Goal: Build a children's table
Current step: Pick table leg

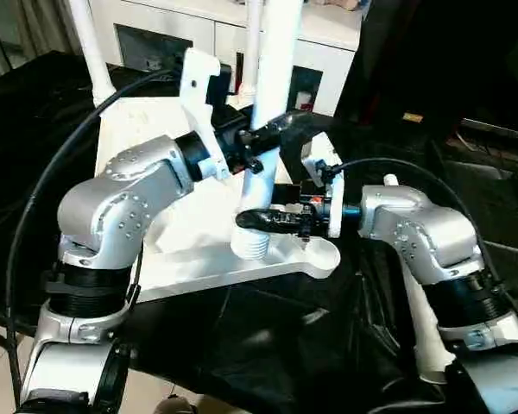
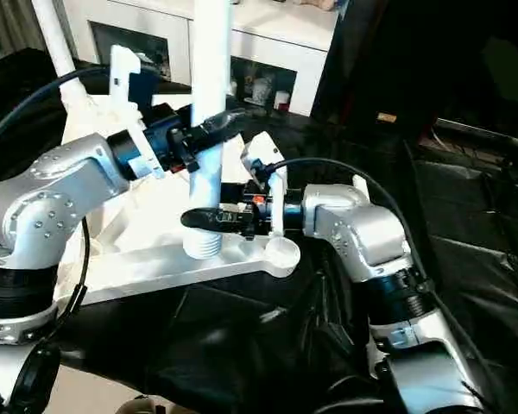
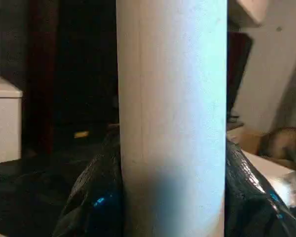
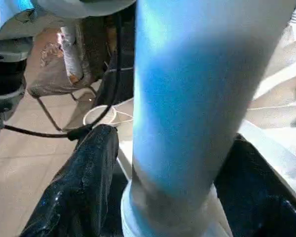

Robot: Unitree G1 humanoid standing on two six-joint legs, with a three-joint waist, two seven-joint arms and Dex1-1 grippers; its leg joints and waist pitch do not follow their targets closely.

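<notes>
The children's table top (image 1: 181, 259) lies upside down on black cloth. One white leg (image 1: 272, 78) stands upright, its threaded end (image 1: 252, 246) down at the near right corner, beside a round socket (image 1: 321, 254). My left gripper (image 1: 272, 134) is shut on this leg about halfway up, and both pads (image 3: 93, 197) press its sides. Lower down, just above the thread, my right gripper (image 1: 263, 220) stands open around the leg (image 4: 187, 98), with a dark gap between one finger (image 4: 84, 187) and the tube. A second leg (image 1: 91, 43) stands upright at the top's far left corner.
Another white leg (image 1: 419, 328) lies on the black cloth (image 1: 285, 345) under my right forearm. A white cabinet (image 1: 216, 34) stands behind the table top. Dark furniture fills the right side. A black cable (image 1: 34, 198) loops over my left arm.
</notes>
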